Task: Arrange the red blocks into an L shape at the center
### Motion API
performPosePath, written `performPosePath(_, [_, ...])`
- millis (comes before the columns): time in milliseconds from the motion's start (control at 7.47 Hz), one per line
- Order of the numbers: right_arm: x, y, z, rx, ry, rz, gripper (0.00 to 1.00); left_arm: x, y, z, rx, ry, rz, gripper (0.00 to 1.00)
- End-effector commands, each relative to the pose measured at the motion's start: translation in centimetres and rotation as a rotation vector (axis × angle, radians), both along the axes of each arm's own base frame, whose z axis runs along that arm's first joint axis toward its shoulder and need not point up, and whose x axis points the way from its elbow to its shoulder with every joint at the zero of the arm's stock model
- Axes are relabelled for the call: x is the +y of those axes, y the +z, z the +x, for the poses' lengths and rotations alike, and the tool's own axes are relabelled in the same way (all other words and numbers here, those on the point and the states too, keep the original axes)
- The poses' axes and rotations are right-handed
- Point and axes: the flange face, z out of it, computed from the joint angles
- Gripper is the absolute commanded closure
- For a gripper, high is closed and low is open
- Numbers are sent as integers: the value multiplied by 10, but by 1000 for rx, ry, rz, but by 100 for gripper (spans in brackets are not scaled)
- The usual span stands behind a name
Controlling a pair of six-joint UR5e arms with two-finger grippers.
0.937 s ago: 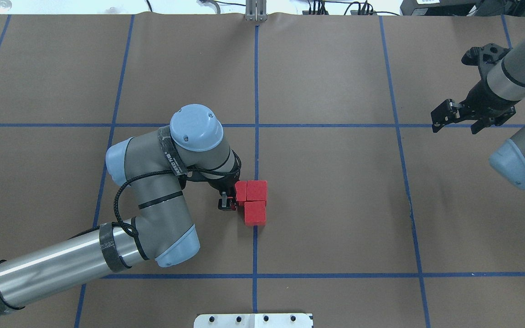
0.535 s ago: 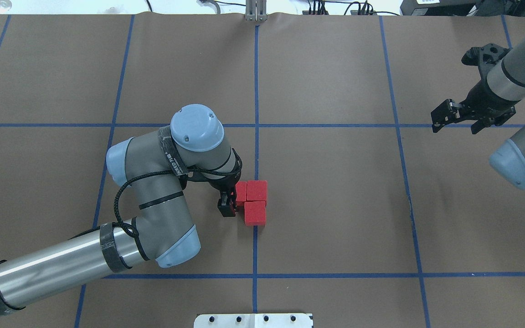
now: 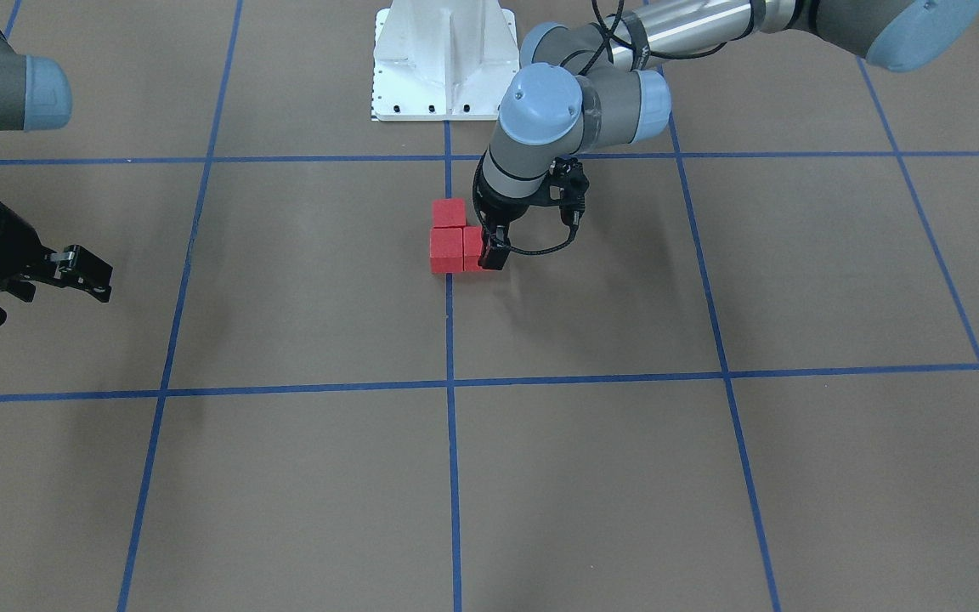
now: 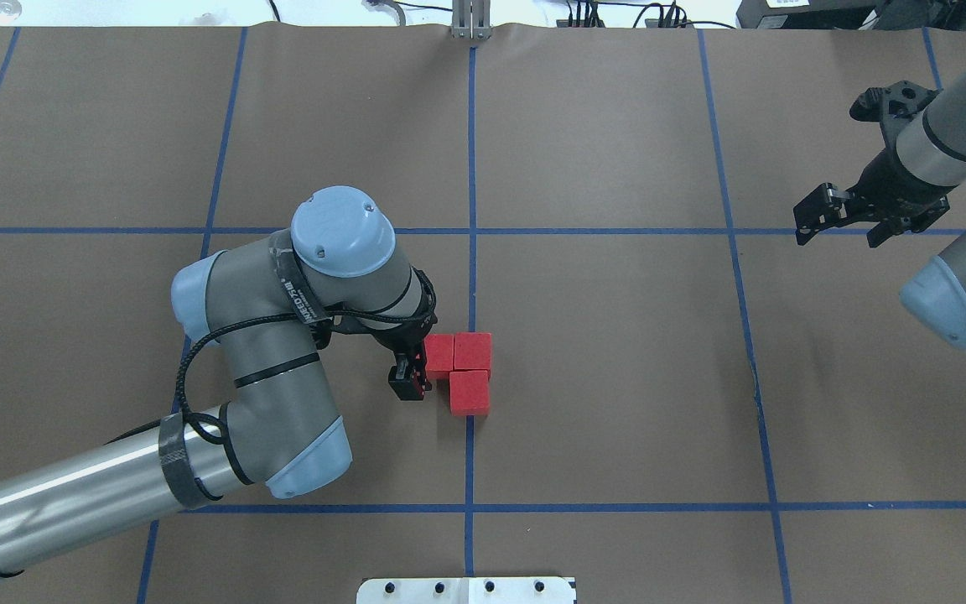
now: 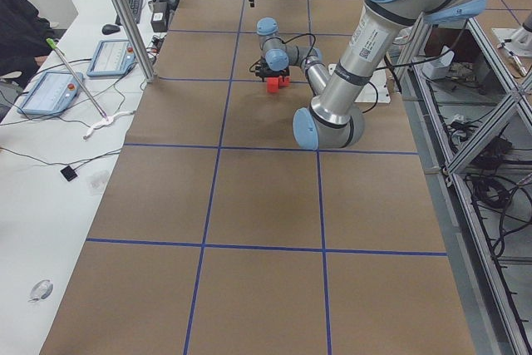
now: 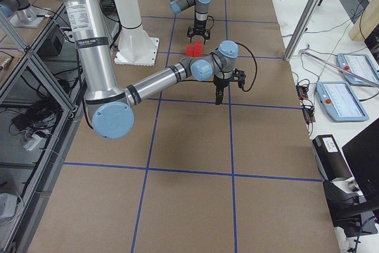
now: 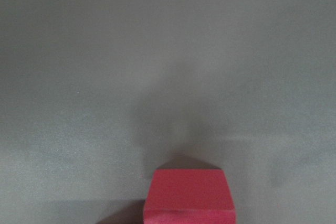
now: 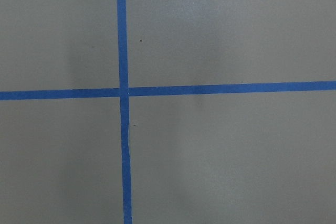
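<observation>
Overhead exterior view tells it best: red blocks [image 4: 468, 359] sit at the centre [image 4: 525, 361], on and just left of the blue line [image 4: 471, 277]. Two sit side by side across the table, and the third is tucked against the right one on the robot's side. All three are touching, so it reads as an L already.

Left gripper [image 4: 411, 369] is down low, right over the end block [image 4: 439, 354]. Only one finger [image 4: 406, 386] shows clearly from above; the wrist hides the other. Exterior right view shows the fingers spread. So it looks open, with nothing in it. The block is under the gripper, between the open fingers. Can't tell from any view whether the finger touches the block face or stands just off it. Left wrist camera has a single red block at its bottom edge and bare surface ahead, with no fingers in shot.

Right gripper [image 4: 842, 225] is well apart at the far right, over a grid crossing, fingers wide open, empty. Left arm is the nearer one by a long way.

My read: placing is done and what's left is getting clear. The end block lies between the fingers, so the exit should go straight up or off to the left. Any drift right could shove the third block and break the L. Blocks look small and light, so they'd likely slide easily.
</observation>
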Motion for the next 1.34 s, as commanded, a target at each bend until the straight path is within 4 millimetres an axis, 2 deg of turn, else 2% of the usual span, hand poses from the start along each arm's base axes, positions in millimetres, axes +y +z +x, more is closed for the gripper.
performPosePath(0, [0, 1, 0, 1, 0, -1, 0, 37, 13, -68, 9, 90, 91, 0])
performPosePath(134, [0, 2, 0, 1, 0, -2, 0, 60, 40, -111, 13, 166, 198, 0])
performPosePath(268, [0, 1, 1, 1, 0, 0, 0, 69, 65, -159, 7, 223, 311, 0])
performPosePath(535, [1, -4, 3, -4, 4, 8, 0, 49, 121, -243, -58, 354, 564, 0])
performPosePath(669, [-1, -8, 16, -11, 22, 13, 0, 28, 149, -293, -88, 441, 700, 0])
performPosePath(803, [-7, -3, 38, -10, 52, 11, 0, 5, 173, -349, -83, 502, 798, 0])
performPosePath(937, [-10, 6, 63, -4, 91, 1, 0, -15, 211, -408, -79, 583, 907, 0])
performPosePath(1070, [-14, 18, 96, 4, 129, -3, 0, -36, 247, -455, -95, 664, 1025, 0])
performPosePath(1204, [-15, 33, 136, 6, 119, 33, 0, -51, 279, -494, -134, 727, 1103, 0])
